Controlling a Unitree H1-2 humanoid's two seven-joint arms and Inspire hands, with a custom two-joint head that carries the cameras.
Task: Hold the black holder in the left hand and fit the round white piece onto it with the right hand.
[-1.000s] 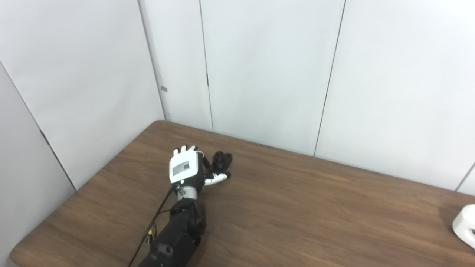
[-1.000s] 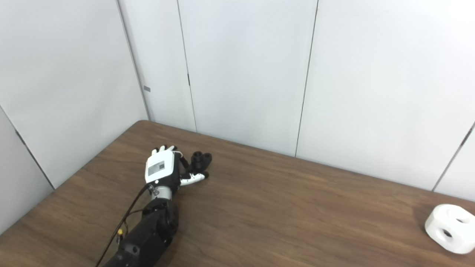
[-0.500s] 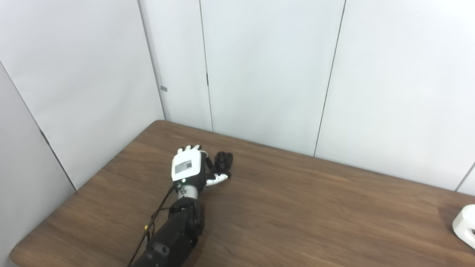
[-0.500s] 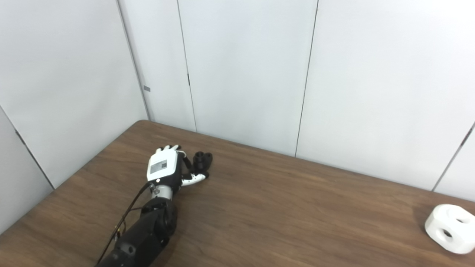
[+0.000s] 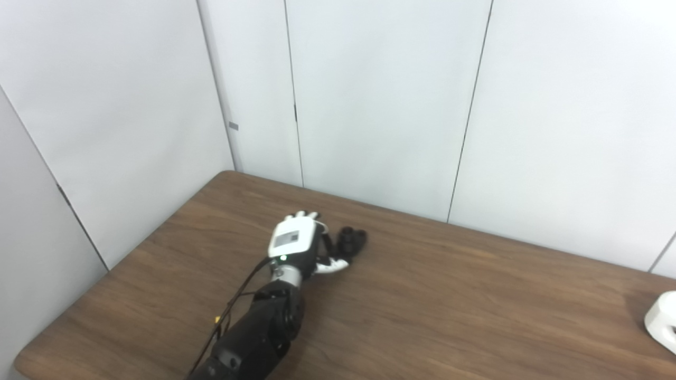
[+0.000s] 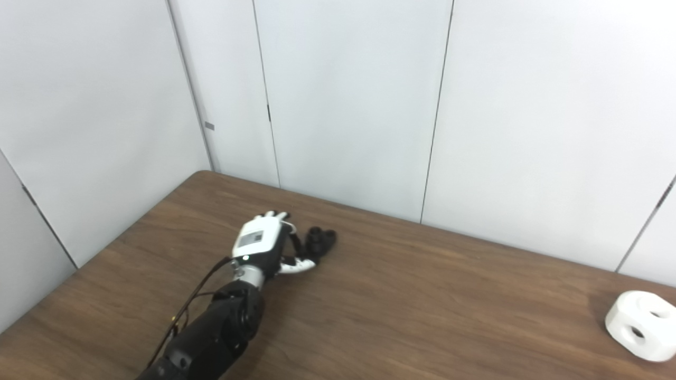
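My left hand (image 5: 296,243) reaches over the back left part of the brown table (image 5: 449,306), its white back facing up. Its fingers curl around the small black holder (image 5: 353,241), which sticks out on the hand's right side with the thumb just below it. The holder (image 6: 321,240) stays low, at or just over the tabletop. The round white piece (image 6: 640,324), a chunky block with holes, rests near the table's far right edge, cut off in the left eye view (image 5: 664,322). My right hand does not show in either view.
White wall panels (image 5: 369,105) stand close behind the table and along its left side. The table's left corner (image 5: 21,361) lies near the bottom left. Brown tabletop stretches between the holder and the white piece.
My left hand has moved to the right across the table, and the black holder has travelled with it inside the fingers. The white piece has not moved.
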